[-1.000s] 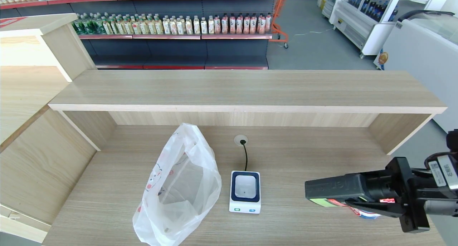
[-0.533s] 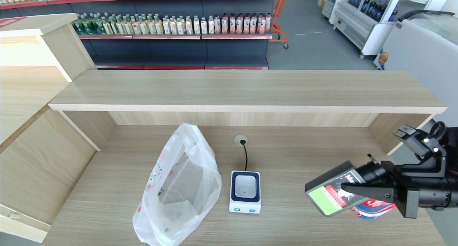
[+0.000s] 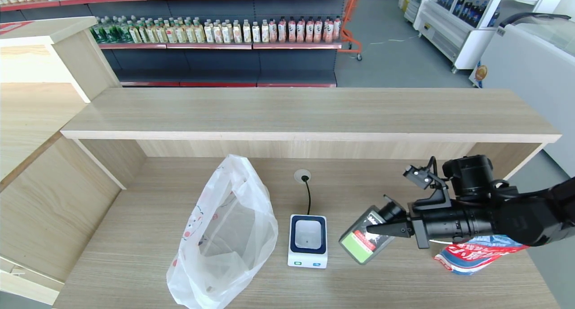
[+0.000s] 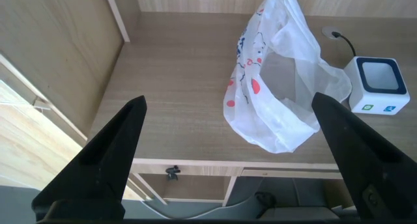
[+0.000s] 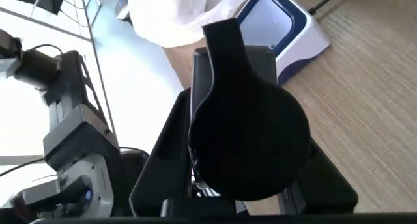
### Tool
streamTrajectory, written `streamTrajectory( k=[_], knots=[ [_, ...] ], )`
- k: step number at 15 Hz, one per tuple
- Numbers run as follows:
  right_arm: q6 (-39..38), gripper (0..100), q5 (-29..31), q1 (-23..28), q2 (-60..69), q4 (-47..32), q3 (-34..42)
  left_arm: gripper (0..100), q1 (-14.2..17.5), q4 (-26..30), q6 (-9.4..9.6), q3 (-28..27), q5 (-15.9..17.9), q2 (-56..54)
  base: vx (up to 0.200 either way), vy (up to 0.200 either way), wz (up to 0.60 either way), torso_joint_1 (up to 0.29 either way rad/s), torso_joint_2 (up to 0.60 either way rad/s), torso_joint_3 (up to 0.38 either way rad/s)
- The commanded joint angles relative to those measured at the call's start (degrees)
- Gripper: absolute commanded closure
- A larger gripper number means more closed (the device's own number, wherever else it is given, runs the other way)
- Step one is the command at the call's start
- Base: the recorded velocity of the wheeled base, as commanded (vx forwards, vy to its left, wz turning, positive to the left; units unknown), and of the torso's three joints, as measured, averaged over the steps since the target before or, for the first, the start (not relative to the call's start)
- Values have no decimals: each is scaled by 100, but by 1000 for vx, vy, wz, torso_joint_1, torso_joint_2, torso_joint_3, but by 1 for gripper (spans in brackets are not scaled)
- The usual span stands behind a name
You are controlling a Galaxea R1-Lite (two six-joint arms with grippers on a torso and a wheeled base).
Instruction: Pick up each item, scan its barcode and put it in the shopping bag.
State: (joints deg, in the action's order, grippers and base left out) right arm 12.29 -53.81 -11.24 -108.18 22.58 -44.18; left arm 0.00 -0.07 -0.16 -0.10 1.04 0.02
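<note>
My right gripper (image 3: 381, 230) is shut on a dark box (image 3: 364, 241) with a green and red label, held tilted above the counter just right of the scanner. In the right wrist view the dark box (image 5: 247, 139) hangs close to the scanner (image 5: 293, 35). The white scanner (image 3: 307, 240) with its dark blue window sits mid-counter, its cable running back to a grommet. A translucent white shopping bag (image 3: 224, 237) stands open to the scanner's left. My left gripper (image 4: 228, 101) is open, well back over the counter's front left, with the shopping bag (image 4: 280, 74) ahead of it.
A red, white and blue snack packet (image 3: 471, 253) lies on the counter at the right, partly under my right arm. A raised wooden ledge (image 3: 310, 113) runs along the back, with side walls at both ends. Bare counter (image 3: 134, 219) lies left of the bag.
My right gripper has rolled over and carried the box left, from over the counter's right part to beside the scanner. The box's label has turned into sight. The snack packet is more uncovered.
</note>
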Motion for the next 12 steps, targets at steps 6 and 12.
streamTrajectory(
  k=[6, 12],
  knots=[
    [-833, 100, 679, -889, -1320, 590, -1146, 0, 0, -1, -2, 1, -7, -2, 0, 0, 0, 0, 0, 0],
    [-860, 100, 899, -1091, -1777, 739, -1471, 0, 0, -1, -2, 1, 2, -2, 0, 0, 0, 0, 0, 0]
  ],
)
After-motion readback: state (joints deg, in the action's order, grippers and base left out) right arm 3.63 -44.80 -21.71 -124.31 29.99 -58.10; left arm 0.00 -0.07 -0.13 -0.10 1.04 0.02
